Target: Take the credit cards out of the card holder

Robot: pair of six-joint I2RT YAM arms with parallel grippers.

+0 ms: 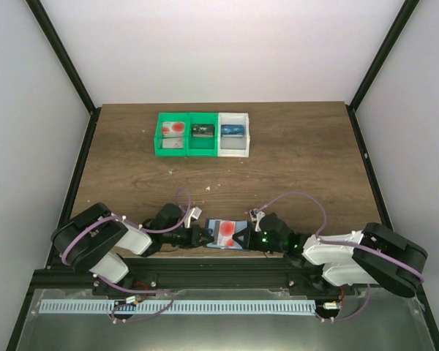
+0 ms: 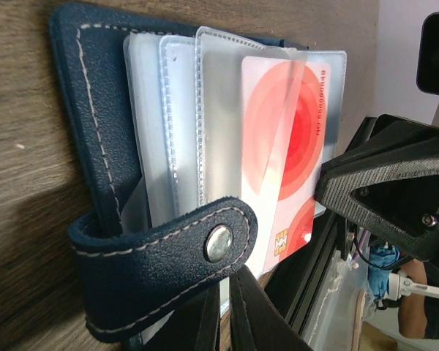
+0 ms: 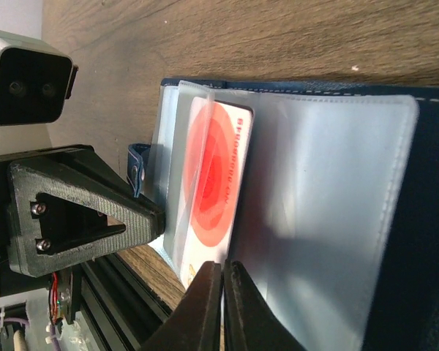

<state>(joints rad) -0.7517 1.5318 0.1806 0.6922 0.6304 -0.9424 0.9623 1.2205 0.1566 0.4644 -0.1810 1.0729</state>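
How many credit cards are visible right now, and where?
2. One credit card sits in the card holder's clear sleeve; another card lies in the green bin's left compartment. More may be hidden.

The card holder [image 2: 95, 146] is dark navy with a pebbled grain, pale stitching and a silver snap on its tab, and its inner sleeves are frosted pale blue. The credit card [image 2: 293, 131] is white with red concentric circles shading to pink and red lettering along one edge. The surface [image 1: 307, 168] shows dark brown wood grain, with a green bin [image 1: 175, 152] and a white bin [image 1: 233, 153].
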